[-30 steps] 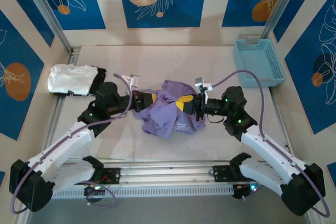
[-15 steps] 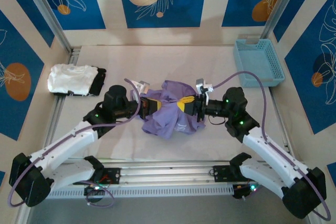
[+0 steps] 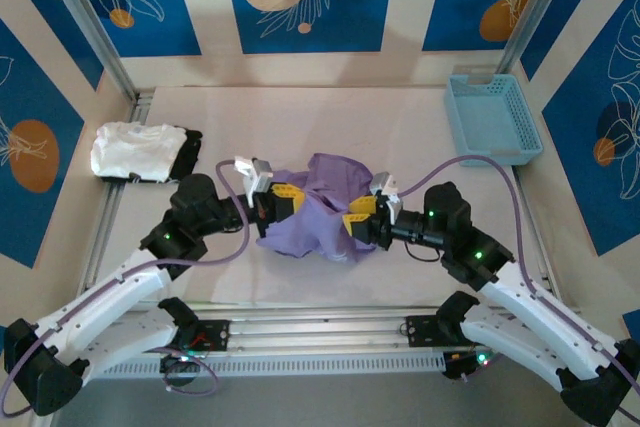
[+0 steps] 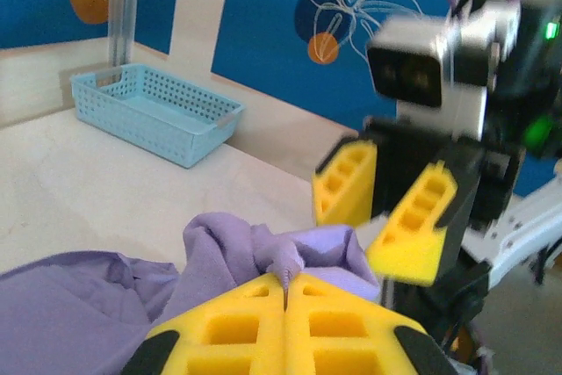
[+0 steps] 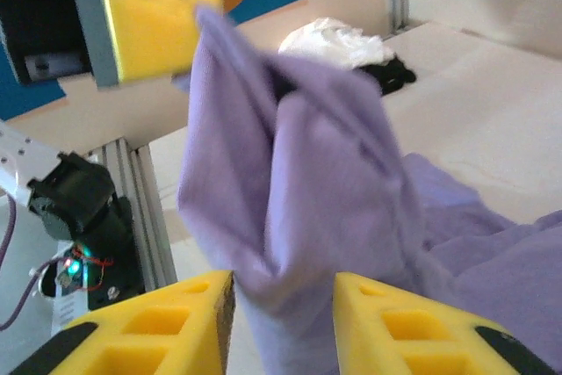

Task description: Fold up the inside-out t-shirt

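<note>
The lavender t-shirt [image 3: 318,225] lies crumpled in the middle of the table [image 3: 330,117] between both arms. My left gripper [image 3: 290,196] is shut on a raised fold at the shirt's left side; in the left wrist view the yellow pads [image 4: 237,327] pinch a pointed tuck of the shirt [image 4: 224,248]. My right gripper [image 3: 358,220] is at the shirt's right side, open. In the right wrist view its fingers [image 5: 395,318] stand apart with a hanging drape of the shirt [image 5: 325,173] between them. The other arm's yellow finger [image 5: 154,10] holds that drape up.
A folded white garment [image 3: 135,151] with a black one [image 3: 188,154] beside it lies at the table's left edge. A light blue basket [image 3: 494,117] stands at the back right. Metal rails [image 3: 320,332] run along the near edge by the arm bases.
The right gripper has drawn back toward the near edge and its fingers now stand apart. The left gripper has lifted its fold of shirt, and the bunch has shifted slightly left.
</note>
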